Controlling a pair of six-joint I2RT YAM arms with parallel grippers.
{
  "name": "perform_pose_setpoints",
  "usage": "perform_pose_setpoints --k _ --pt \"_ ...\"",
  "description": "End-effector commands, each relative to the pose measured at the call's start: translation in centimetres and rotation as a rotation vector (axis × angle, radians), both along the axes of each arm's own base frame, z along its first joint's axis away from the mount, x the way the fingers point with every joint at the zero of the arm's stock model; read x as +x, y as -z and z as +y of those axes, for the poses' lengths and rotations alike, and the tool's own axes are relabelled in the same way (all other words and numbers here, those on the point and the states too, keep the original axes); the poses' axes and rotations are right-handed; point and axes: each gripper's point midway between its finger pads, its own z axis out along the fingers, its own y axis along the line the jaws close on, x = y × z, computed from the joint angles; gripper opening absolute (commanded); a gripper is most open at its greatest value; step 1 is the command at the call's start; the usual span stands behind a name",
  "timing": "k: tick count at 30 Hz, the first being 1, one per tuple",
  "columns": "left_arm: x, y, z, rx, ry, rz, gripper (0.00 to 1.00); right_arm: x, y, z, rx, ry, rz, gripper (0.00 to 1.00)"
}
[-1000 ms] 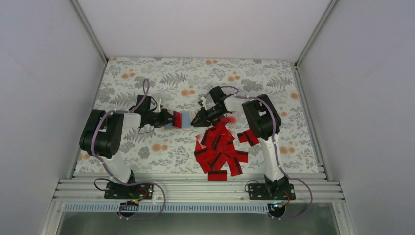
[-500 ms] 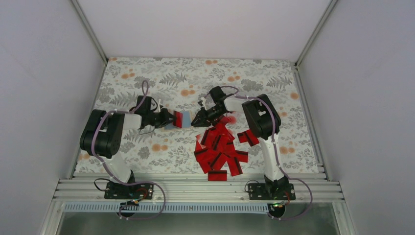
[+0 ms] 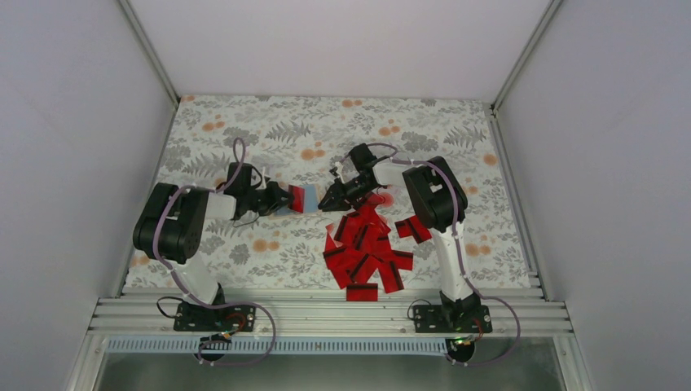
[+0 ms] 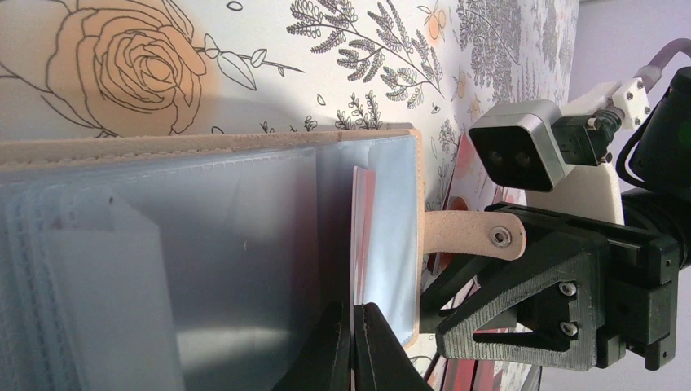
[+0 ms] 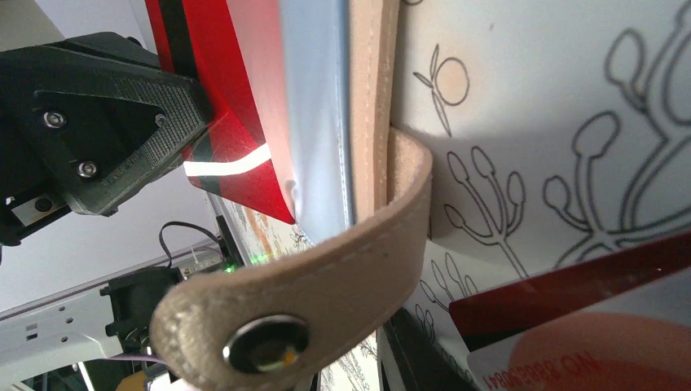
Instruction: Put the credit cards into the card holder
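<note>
The tan card holder (image 3: 309, 195) lies open on the table between my two grippers, its clear sleeves (image 4: 204, 244) facing the left wrist camera. My left gripper (image 4: 352, 346) is shut on a red card. The card (image 5: 228, 98) has a black stripe, and its edge shows in the left wrist view (image 4: 363, 236). My right gripper (image 3: 327, 201) is open just right of the holder. The holder's snap strap (image 5: 326, 285) hangs in front of it and hides most of its fingers. The pile of red credit cards (image 3: 365, 248) lies below it.
The floral cloth (image 3: 244, 122) covers the table, with grey walls on three sides. Two more cards, one red (image 5: 570, 281) and one pale with a red blot (image 5: 595, 350), lie on the cloth right under my right gripper. One card (image 3: 361, 292) lies at the near table edge.
My left gripper has turned very slightly. The right arm and the card pile look the same.
</note>
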Motion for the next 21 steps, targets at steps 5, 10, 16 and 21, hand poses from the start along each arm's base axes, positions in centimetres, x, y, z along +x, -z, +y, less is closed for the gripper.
perform_pose_setpoints --k 5,10,16,21 --pt "-0.6 0.7 -0.7 -0.001 -0.015 0.025 0.02 -0.7 1.6 0.6 0.000 -0.030 0.006 0.19" --pt "-1.1 0.9 -2.0 -0.004 -0.009 0.041 0.02 -0.7 1.6 0.7 0.006 -0.030 0.008 0.18" --pt "-0.5 0.4 -1.1 0.113 -0.025 0.016 0.02 -0.7 1.4 0.7 0.007 -0.031 0.002 0.17" --pt "-0.4 0.5 -1.1 0.131 -0.007 0.005 0.03 -0.7 1.4 0.7 0.010 -0.031 0.003 0.17"
